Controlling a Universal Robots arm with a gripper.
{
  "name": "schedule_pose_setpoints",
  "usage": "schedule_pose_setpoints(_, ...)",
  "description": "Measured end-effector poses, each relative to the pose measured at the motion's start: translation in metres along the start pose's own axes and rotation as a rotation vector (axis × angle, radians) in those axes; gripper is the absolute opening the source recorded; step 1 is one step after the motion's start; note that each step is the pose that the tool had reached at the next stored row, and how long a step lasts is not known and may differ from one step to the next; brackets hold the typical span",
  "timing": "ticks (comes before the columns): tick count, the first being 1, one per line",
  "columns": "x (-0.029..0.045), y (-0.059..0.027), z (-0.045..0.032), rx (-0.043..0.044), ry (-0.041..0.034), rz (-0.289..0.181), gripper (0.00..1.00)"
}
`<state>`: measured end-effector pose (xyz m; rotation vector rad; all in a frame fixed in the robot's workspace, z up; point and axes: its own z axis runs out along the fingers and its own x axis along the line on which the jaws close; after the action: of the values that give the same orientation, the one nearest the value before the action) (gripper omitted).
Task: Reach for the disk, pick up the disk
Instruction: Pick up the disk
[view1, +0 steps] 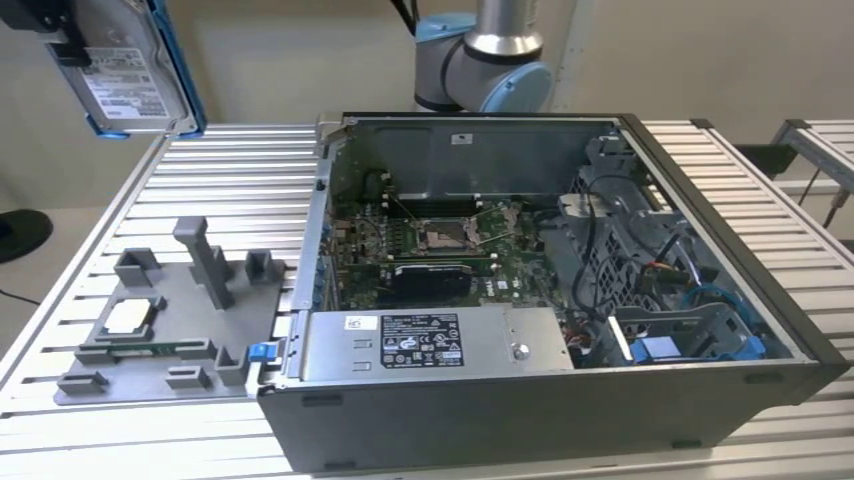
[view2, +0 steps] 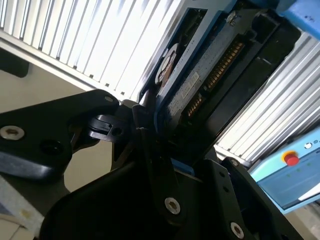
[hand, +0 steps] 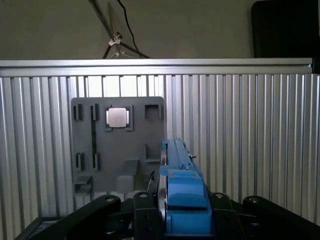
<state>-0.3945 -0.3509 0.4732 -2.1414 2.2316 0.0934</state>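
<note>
In the exterior view, the disk (view1: 134, 68) hangs in my grasp, lifted clear of the tabletop (view1: 227, 165) and seen above its far corner on the exterior view's left. It stands on edge, label facing the camera, with the blue frame running along its outer edge. In the first wrist view my gripper (hand: 182, 217) is clenched on the disk (hand: 179, 160), one black finger on each flat face, and the blue carrier edge points away from me over bare ribbed slats. In the second wrist view the disk (view2: 210, 75) has its circuit side and connector row showing, and nothing touches it but my fingers (view2: 150, 145).

The grey fixture plate (view1: 187, 330) lies near the tabletop's edge on the exterior view's left, carrying a small square chip (view1: 127, 316). Open slats lie between it and the far edge. Just beside the plate stands the open computer case (view1: 534, 410), with the power-supply box (view1: 427, 345) along its near wall.
</note>
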Motion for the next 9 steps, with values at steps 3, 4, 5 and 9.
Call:
schedule_pose_setpoints(3,-0.0003,-0.0053,-0.0002,-0.0003,0.0,0.0,0.0)
schedule_pose_setpoints(4,-0.0003,-0.007,-0.0002,-0.0003,0.0,0.0,0.0)
schedule_pose_setpoints(5,-0.0004,-0.0089,-0.0003,-0.0004,0.0,0.0,0.0)
schedule_pose_setpoints(9,-0.0007,-0.0159,-0.0005,-0.0006,0.0,0.0,0.0)
